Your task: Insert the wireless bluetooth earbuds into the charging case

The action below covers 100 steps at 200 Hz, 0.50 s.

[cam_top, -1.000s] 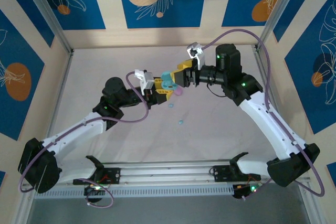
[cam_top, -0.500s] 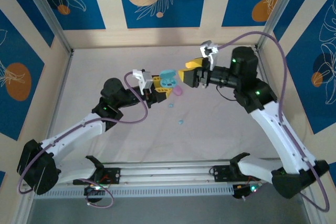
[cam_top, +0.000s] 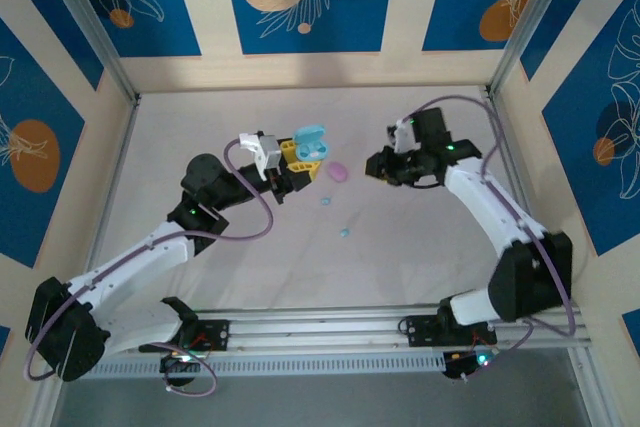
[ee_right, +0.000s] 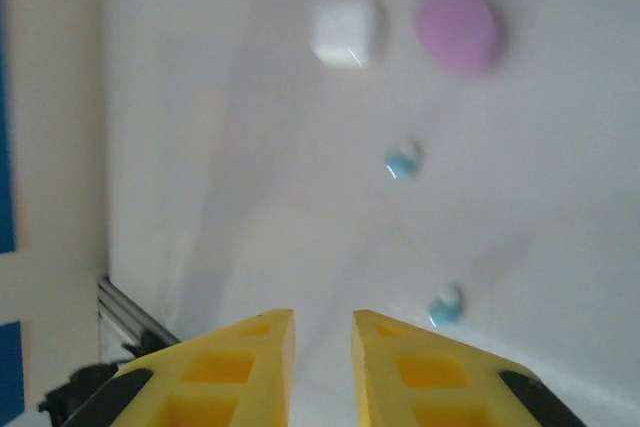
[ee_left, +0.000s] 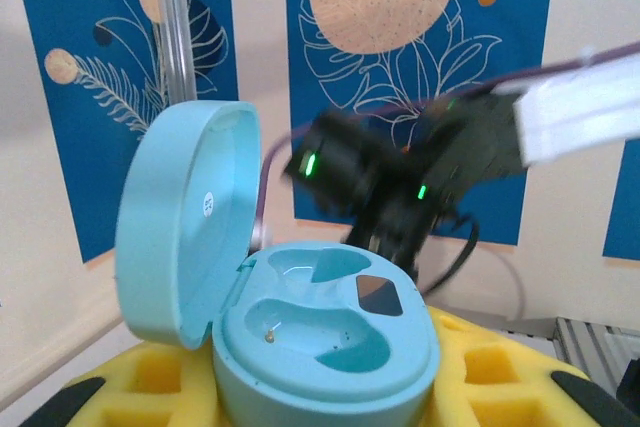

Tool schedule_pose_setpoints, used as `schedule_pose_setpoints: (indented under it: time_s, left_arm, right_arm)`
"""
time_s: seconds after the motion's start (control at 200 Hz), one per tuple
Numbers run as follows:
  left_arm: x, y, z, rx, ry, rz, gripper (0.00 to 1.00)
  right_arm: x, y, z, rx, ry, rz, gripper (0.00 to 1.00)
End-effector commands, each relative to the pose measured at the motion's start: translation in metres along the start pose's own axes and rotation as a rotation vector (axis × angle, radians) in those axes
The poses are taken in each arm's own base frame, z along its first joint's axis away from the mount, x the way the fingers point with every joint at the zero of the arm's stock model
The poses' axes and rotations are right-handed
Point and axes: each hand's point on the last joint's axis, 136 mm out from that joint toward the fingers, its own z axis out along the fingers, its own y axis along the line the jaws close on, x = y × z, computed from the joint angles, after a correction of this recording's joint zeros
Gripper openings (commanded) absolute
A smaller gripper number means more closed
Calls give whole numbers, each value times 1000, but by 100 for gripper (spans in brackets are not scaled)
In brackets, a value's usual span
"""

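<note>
I count three charging cases: one light blue case (cam_top: 310,143), lid up, just left of centre in the overhead view; one pink case (cam_top: 337,171) just right of it; and one white case (ee_right: 345,32), upper middle of the right wrist view. The light blue case has two wells (ee_left: 318,265). Two loose light blue earbuds lie mid-frame, one (cam_top: 324,201) above the other (cam_top: 344,233). Two robot arms: left arm (cam_top: 150,247), right arm (cam_top: 490,209).

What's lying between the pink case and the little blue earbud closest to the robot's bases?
Another light blue earbud, on the table roughly midway from the pink case to the nearest earbud. The top view shows it, the right wrist view too.
</note>
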Motion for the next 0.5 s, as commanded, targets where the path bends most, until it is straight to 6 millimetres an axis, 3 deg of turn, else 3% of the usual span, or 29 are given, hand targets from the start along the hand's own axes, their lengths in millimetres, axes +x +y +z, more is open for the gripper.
schedule_pose_setpoints:
  time_s: [0.0, 0.225, 0.355, 0.495]
  left_arm:
    - [-17, -3, -6, -17, -58, 44, 31]
    - [-20, -3, -7, -20, -58, 51, 32]
    - [-21, -4, -8, -23, -61, 53, 31]
    - [-20, -4, -8, -21, -58, 52, 32]
  right_arm:
    - [36, -2, 22, 19, 159, 43, 23]
    - [64, -21, 73, 162, 309, 55, 24]
    - [72, -31, 89, 237, 340, 35, 30]
    - [65, -29, 98, 252, 328, -20, 30]
